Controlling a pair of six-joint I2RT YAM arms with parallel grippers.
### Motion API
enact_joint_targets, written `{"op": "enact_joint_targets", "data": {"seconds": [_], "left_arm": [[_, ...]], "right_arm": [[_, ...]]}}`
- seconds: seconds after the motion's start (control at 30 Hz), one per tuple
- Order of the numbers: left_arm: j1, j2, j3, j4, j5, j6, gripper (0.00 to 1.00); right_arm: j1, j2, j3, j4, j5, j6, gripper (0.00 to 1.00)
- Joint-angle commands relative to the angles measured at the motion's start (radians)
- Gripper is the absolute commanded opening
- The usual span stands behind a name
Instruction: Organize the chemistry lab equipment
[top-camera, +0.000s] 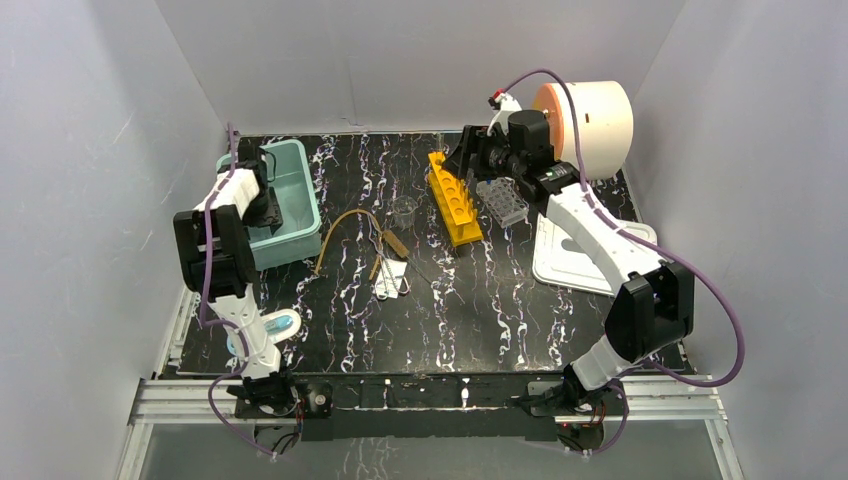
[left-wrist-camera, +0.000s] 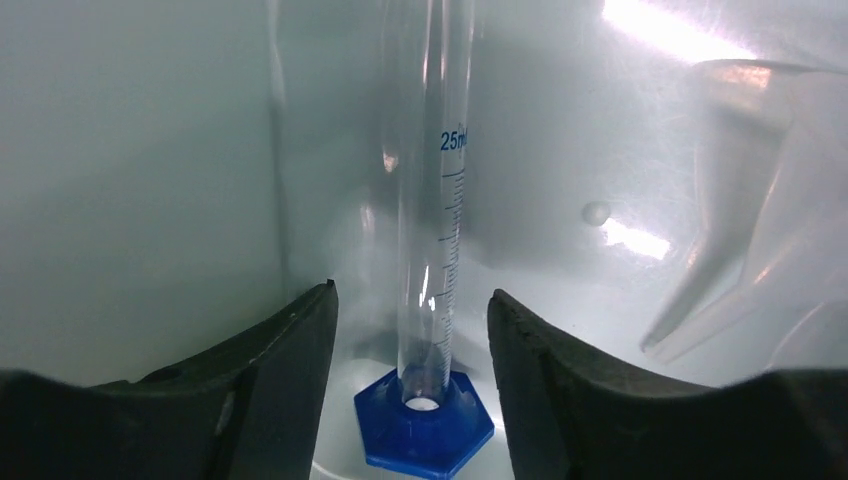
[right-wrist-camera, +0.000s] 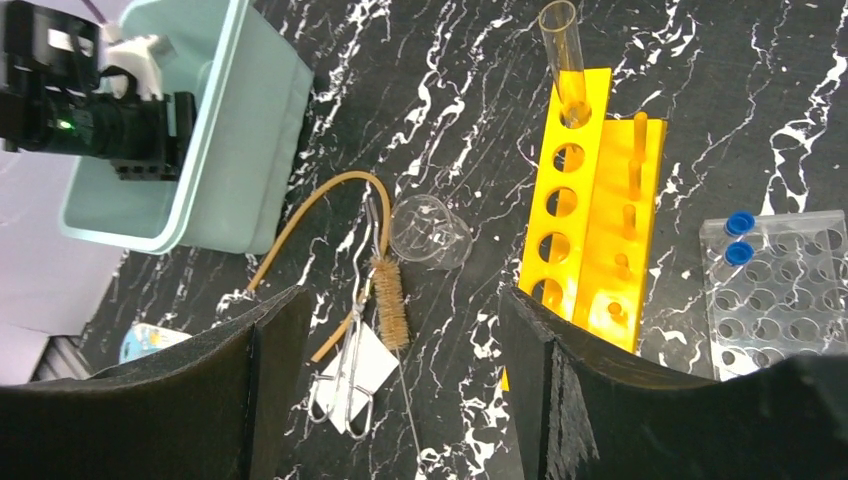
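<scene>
Black marbled table (top-camera: 500, 320), teal bin (top-camera: 295, 243) at 10 o'clock. Left gripper (left-wrist-camera: 412, 300) inside, jaws parted around graduated cylinder (left-wrist-camera: 430, 200) lying on its side, not touching; a skewed pull-out could knock it against clear funnel (left-wrist-camera: 740, 180). Right gripper (right-wrist-camera: 402, 300) wide, empty.

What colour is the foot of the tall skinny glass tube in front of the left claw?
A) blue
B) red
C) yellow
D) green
A: the left wrist view shows the measuring cylinder lying on its side, with a blue six-sided foot.
</scene>
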Motion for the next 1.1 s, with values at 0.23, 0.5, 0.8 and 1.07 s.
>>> {"op": "enact_joint_targets", "data": {"seconds": [0.23, 0.5, 0.8, 1.07], "left_arm": [[-0.047, -0.248, 0.04, -0.025, 0.076, -0.085, 0.69], [-0.069, -0.247, -0.038, 0.003, 0.266, -0.128, 0.55], [-0.075, -0.192, -0.078, 0.135, 0.588, -0.138, 0.47], [-0.077, -0.148, -0.031, 0.178, 0.72, -0.133, 0.48]], "right_arm": [[0.15, 0.018, 0.024, -0.047, 0.165, -0.194, 0.78], [0.266, 0.145, 0.101, -0.13, 0.228, -0.23, 0.84], [0.276, 0.226, 0.099, -0.146, 0.286, -0.176, 0.82], [0.279, 0.38, 0.192, -0.176, 0.31, -0.179, 0.81]]}}
